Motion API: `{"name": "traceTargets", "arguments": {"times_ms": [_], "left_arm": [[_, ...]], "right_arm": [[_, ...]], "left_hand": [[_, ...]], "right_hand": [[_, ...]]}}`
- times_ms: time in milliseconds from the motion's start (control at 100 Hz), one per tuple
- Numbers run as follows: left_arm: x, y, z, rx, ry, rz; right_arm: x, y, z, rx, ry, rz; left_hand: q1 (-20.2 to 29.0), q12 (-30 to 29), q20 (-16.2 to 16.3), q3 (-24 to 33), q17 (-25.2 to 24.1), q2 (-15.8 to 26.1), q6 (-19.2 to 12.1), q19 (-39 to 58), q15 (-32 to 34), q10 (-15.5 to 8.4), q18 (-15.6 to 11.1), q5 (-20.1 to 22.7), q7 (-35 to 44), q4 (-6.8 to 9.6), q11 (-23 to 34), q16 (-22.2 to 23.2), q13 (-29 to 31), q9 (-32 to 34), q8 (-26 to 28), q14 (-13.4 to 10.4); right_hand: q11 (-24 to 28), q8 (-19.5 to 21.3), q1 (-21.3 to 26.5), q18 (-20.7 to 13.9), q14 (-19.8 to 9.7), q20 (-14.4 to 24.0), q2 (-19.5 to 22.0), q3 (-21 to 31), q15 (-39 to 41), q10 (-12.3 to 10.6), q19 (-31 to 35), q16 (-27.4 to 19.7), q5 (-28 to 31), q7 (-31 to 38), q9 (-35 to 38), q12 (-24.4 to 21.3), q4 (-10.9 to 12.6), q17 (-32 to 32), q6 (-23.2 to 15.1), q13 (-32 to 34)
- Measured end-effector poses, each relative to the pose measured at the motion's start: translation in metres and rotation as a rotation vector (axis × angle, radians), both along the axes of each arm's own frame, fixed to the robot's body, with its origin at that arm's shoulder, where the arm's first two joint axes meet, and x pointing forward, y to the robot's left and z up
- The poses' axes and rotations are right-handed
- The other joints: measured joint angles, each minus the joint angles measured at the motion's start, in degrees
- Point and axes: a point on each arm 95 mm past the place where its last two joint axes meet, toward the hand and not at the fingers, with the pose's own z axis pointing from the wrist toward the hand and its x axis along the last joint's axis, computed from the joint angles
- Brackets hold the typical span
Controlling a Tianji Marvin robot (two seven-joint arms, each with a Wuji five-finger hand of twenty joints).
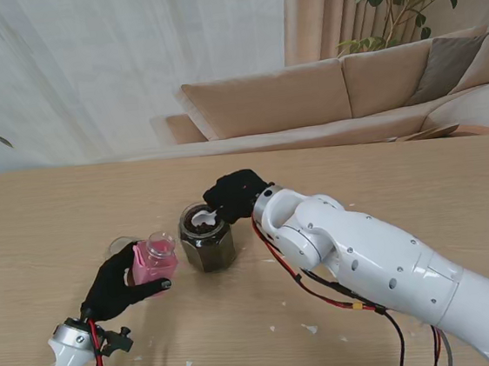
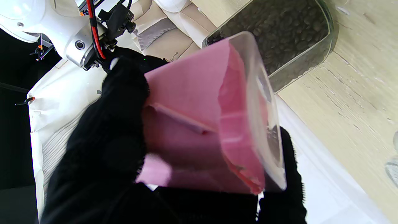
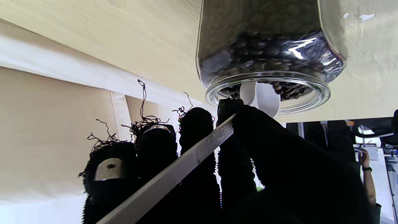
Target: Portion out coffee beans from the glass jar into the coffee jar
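Left hand [image 1: 116, 288], nearest me, grips the pink coffee jar [image 1: 154, 258] just left of the glass jar [image 1: 206, 237]
Right hand [image 1: 237, 192] pinches a white scoop [image 1: 202, 215] dipped into the beans, handle angled back toward its palm; lifted tilted, beans could spill before the pink jar's upward-facing mouth

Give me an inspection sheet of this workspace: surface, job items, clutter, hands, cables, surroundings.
Surface: light wooden table, small pale flecks near me.
Job's things: glass jar open, holding dark coffee beans; white scoop dipped into its mouth; pink-labelled coffee jar open, left of the glass jar.
Clutter: a round clear piece behind the coffee jar, possibly a lid.
Hands: left hand shut on the coffee jar; right hand shut on the scoop's handle.
Cables: red and black cables under the right arm, more at the left wrist.
Surroundings: beige sofa, curtains, plants.
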Motion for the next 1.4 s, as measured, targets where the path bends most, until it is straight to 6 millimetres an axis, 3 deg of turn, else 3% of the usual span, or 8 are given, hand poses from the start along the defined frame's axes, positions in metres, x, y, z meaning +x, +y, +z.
{"name": "traceTargets", "arguments": {"times_ms": [790, 1400], "left_arm": [[0.001, 0.002, -0.002, 0.003, 0.005, 0.002], [0.008, -0.009, -0.009, -0.003, 0.025, -0.002]], "right_arm": [[0.010, -0.008, 0.010, 0.166, 0.317, -0.188], [0.012, -0.020, 0.018, 0.296, 0.408, -0.272]], "left_hand": [[0.0, 0.0, 0.0, 0.0, 0.0, 0.0, 0.0, 0.0, 0.0, 0.0, 0.0, 0.0, 0.0, 0.00, 0.0, 0.0, 0.0, 0.0, 0.0, 0.0], [0.0, 0.0, 0.0, 0.0, 0.0, 0.0, 0.0, 0.0, 0.0, 0.0, 0.0, 0.0, 0.0, 0.00, 0.0, 0.0, 0.0, 0.0, 0.0, 0.0]], "right_hand": [[0.1, 0.0, 0.0, 0.0, 0.0, -0.5, -0.6, 0.6, 0.3, 0.7, 0.7, 0.2, 1.0, -1.0, 1.2, 1.4, 0.0, 1.6, 0.4, 1.9], [0.1, 0.0, 0.0, 0.1, 0.0, -0.5, -0.9, 1.4, 1.0, 1.3, 0.8, 0.2, 1.5, -1.0, 1.8, 1.5, 0.0, 2.3, 1.5, 2.5]]}}
